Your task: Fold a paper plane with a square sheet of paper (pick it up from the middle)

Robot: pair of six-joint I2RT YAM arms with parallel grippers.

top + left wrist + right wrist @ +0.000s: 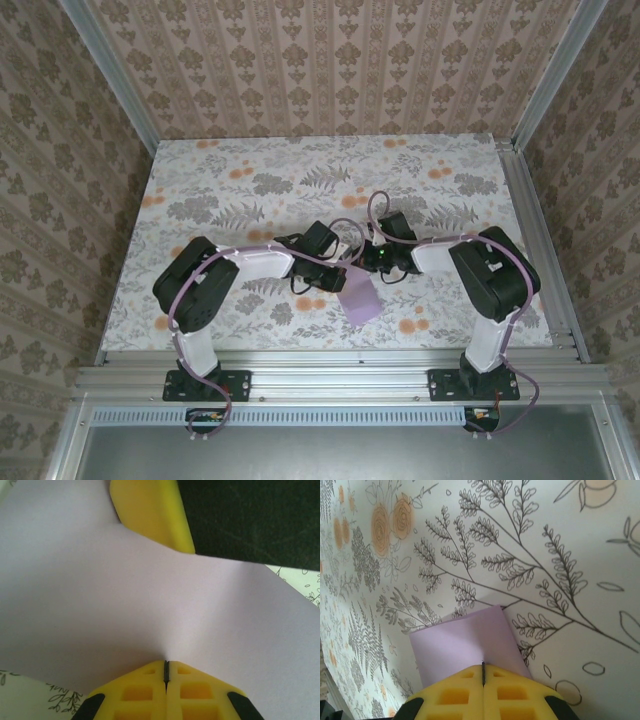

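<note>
The square sheet of paper [361, 298] is pale lilac and hangs between the two grippers just above the floral table, near its front edge. In the left wrist view the sheet [150, 605] spreads wide, and my left gripper [166, 664] is shut on its near edge. A yellow finger [150, 510] of the right gripper presses the far side of the sheet. In the right wrist view my right gripper [483, 666] is shut on the sheet [462, 640], which shows a faint crease. From above, the left gripper [338, 277] and right gripper [369, 266] meet at the sheet's top. The paper plane is out of view.
The table [250, 180] has a grey-and-orange floral pattern and aluminium rails [330, 368] along the front and right sides. Patterned walls close it in at the back and sides. Purple cables loop over both arms near the middle.
</note>
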